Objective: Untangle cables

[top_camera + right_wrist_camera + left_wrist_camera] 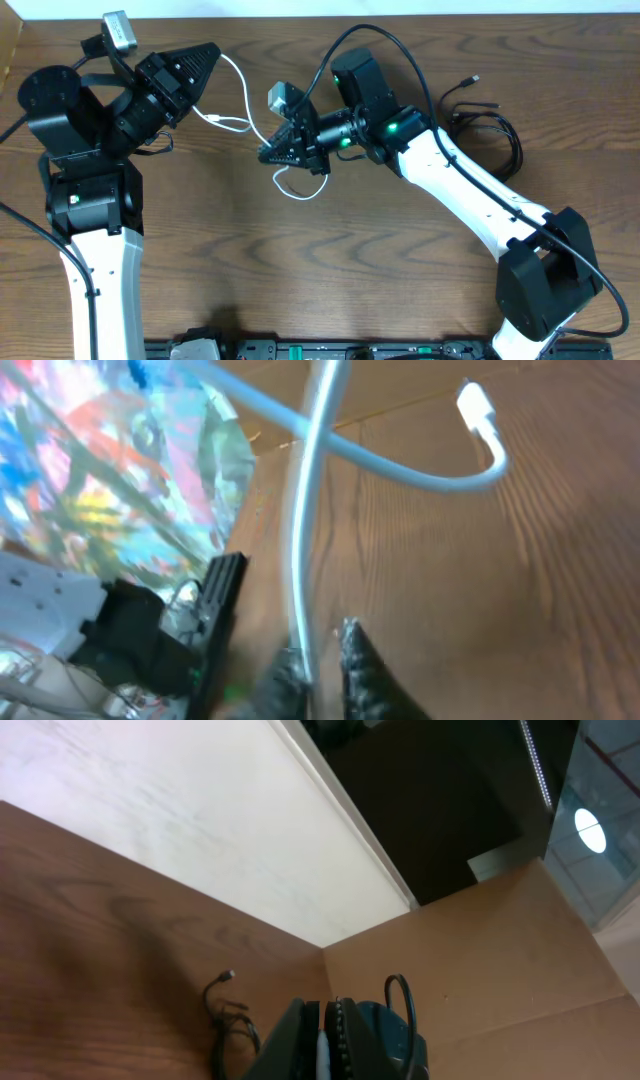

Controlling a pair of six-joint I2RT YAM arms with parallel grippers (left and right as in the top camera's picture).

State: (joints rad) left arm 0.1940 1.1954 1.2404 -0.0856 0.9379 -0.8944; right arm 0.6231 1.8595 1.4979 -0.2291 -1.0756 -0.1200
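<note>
The white cable (pixel 243 95) runs from my left gripper (pixel 208 55) in a curve across the table to my right gripper (pixel 272 153) and ends in a small loop below it. My left gripper (pixel 325 1030) is shut on the white cable (pixel 322 1058), a white sliver between its jaws. My right gripper (pixel 328 650) is nearly shut with the white cable (pixel 305 550) running between its fingers. The cable's white plug (pixel 476 410) hangs ahead of it. The black cable (pixel 490 120) lies bunched at the far right, apart from both grippers. It also shows in the left wrist view (pixel 232 1012).
A white wall (pixel 480 960) stands at the table's far side. Thick black wires (pixel 400 50) arch over the right arm. A black rail (pixel 330 350) runs along the table's front edge.
</note>
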